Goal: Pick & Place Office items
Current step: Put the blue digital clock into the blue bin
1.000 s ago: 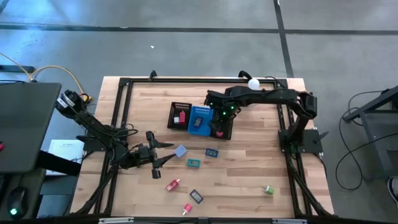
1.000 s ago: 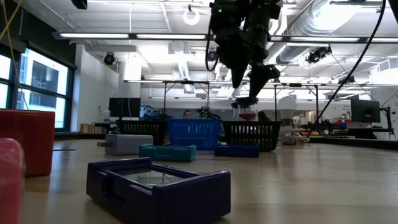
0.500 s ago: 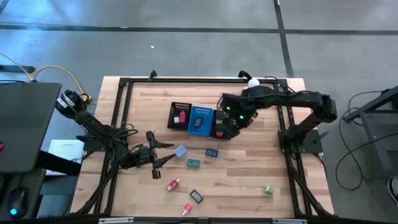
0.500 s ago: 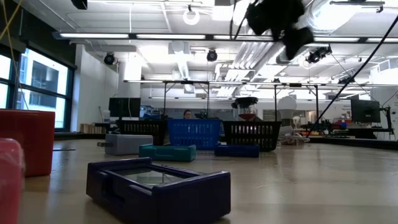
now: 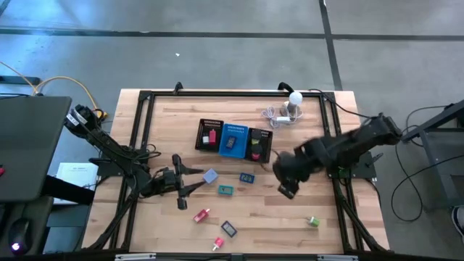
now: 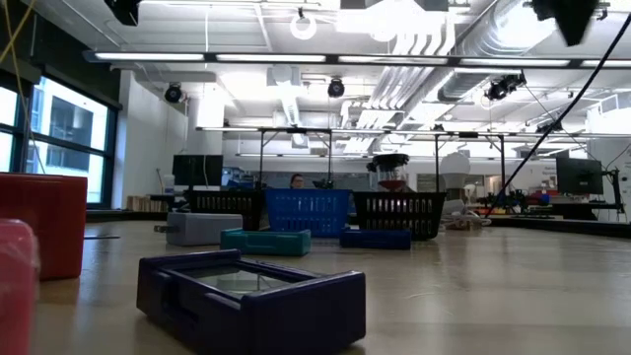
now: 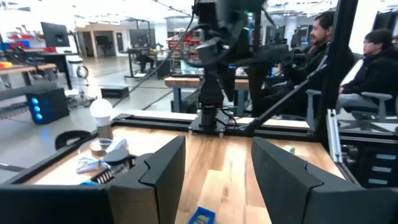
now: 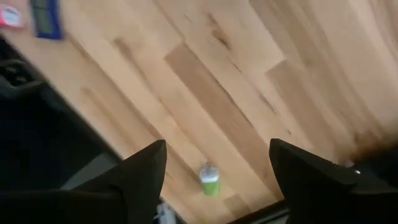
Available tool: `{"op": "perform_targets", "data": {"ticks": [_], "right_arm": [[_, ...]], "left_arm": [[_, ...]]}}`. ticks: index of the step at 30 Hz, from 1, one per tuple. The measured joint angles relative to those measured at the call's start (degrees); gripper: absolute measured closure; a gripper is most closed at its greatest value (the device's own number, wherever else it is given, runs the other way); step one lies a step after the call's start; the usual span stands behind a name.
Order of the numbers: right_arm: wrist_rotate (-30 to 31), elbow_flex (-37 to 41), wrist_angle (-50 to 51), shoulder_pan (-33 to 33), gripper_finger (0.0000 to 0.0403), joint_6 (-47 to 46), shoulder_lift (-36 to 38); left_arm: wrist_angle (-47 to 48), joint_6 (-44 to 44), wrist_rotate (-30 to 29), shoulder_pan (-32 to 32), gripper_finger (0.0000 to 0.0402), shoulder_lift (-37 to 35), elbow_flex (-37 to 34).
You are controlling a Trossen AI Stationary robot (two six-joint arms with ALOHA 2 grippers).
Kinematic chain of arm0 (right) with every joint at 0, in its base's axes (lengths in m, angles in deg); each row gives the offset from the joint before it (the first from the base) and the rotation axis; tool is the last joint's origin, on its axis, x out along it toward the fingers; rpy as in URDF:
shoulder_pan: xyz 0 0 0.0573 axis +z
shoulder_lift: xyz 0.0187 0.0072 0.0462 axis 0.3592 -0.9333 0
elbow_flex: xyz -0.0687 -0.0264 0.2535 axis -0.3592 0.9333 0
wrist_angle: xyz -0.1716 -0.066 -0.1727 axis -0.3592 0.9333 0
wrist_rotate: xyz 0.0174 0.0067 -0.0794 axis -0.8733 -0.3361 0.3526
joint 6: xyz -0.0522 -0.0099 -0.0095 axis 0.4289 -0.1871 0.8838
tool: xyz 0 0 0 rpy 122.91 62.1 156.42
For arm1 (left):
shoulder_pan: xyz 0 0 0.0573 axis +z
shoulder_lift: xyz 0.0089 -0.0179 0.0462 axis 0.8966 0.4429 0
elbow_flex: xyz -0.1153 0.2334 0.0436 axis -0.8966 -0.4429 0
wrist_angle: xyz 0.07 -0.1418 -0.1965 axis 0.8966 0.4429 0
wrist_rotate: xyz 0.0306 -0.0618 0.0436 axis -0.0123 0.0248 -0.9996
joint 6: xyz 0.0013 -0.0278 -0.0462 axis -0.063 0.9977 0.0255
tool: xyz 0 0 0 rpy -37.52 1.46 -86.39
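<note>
L gripper [image 5: 190, 179] hangs above the table well to the left-front of the black mesh tray [image 5: 205, 127], jaws spread, nothing between them; in the left wrist view the two dark fingers [image 7: 157, 177] stand apart w/ bare wood between. Just beside its tips, tray-side, lies a grey-blue block [image 5: 210, 175].

Tray w/ blue middle section [image 5: 233, 138] is the landmark. Its left compartment holds a red item [image 5: 212, 136]; a dark piece [image 5: 229, 143] lies in the blue section; right compartment holds a red-and-dark item [image 5: 255, 154].

In front of the tray, near: blue block [image 5: 247, 177] and teal block [image 5: 225, 190]. Farther front of the tray, toward the table's near edge: red-pink clip [image 5: 201, 214], dark framed block [image 5: 229, 229], pink piece [image 5: 218, 243].

Behind-right of the tray: white ball-topped gadget [image 5: 293, 101] w/ cable [image 5: 274, 116].

R gripper [image 5: 286, 180] hangs above the table to the right-front of the tray, jaws spread, empty; right wrist view shows both fingers [image 8: 144, 169] wide apart over bare wood, w/ the green spool [image 8: 209, 180] seen between them, below on the table. Green spool [image 5: 312, 221] lies well right-front of the tray, near the table's right-front corner, apart from the R gripper.

Low view: dark framed block [image 6: 250, 296] close up, red block [image 6: 41, 222] at its left, tray in the distance.
</note>
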Motion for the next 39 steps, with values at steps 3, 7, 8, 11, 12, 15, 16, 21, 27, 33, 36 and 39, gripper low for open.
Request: {"op": "perform_targets", "data": {"ticks": [3,7,8,11,12,15,16,21,27,33,36,39], "right_arm": [[5.47,2.86,0.53,6.13,0.0129,-6.27,-0.02],[8.66,6.74,0.89,13.57,0.0129,-17.26,-0.02],[8.71,7.76,0.5,15.02,0.0129,-19.57,-0.04],[8.78,10.83,-1.14,18.4,0.0129,-25.31,-0.05],[9.04,11.57,-1.29,19.34,0.0129,-26.59,-0.07],[12.87,13.34,-2.76,22.0,0.0129,-29.46,-0.07],[15.01,13.83,-4.0,22.7,0.0129,-29.7,-0.07],[30.07,16.31,-14.14,25.11,0.0129,-27.91,-0.76],[41.03,23.07,-31.37,25.14,0.0129,-20.55,-4.92],[47.61,28.17,-45.76,24.34,0.0129,-18.2,-12.09],[51.6,28.44,-50.59,23.59,0.0129,-13.39,-16.5],[55.0,28.42,-56.06,22.0,0.0129,-6.94,-21.23]], "left_arm": [[0.53,2.26,0.81,0.0,0.0224,-0.02,0.0],[0.54,5.02,0.75,0.0,0.0224,0.0,0.0],[0.54,5.68,0.75,0.0,0.0224,0.0,0.0],[0.44,9.63,0.73,0.0,0.0224,0.0,0.0],[0.42,10.86,0.73,0.0,0.0224,0.0,0.0],[0.56,13.99,0.95,0.0,0.0224,0.0,0.0],[0.73,14.29,1.49,0.02,0.0224,0.0,0.0],[2.4,16.35,6.0,1.33,0.0224,0.0,-0.02],[2.63,18.8,10.33,2.67,0.0224,0.0,-0.02],[3.61,20.56,14.54,2.64,0.0224,0.0,-0.02],[5.49,20.66,14.63,2.67,0.0224,0.0,-0.02],[6.56,20.73,14.71,2.67,0.0224,0.0,-0.02]]}}
